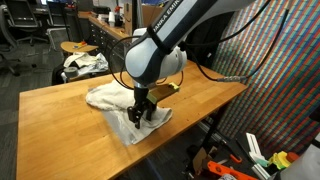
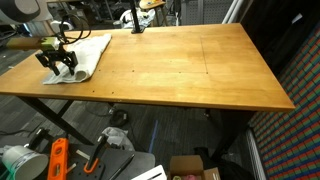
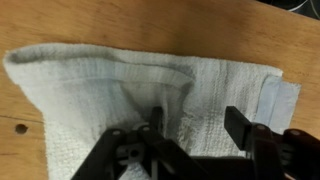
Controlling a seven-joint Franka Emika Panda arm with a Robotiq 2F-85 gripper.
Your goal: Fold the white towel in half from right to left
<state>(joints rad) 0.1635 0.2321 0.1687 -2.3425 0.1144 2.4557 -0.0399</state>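
Your claw (image 3: 196, 113) is spread, its tips down on the white towel (image 3: 80, 85), not pinching yet. The towel lies at one end of the table (image 2: 200, 70). Squeeze just the edge, lift a little, then carry it across.

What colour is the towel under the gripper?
The towel is white, greyish at one edge; clearest in the wrist view.
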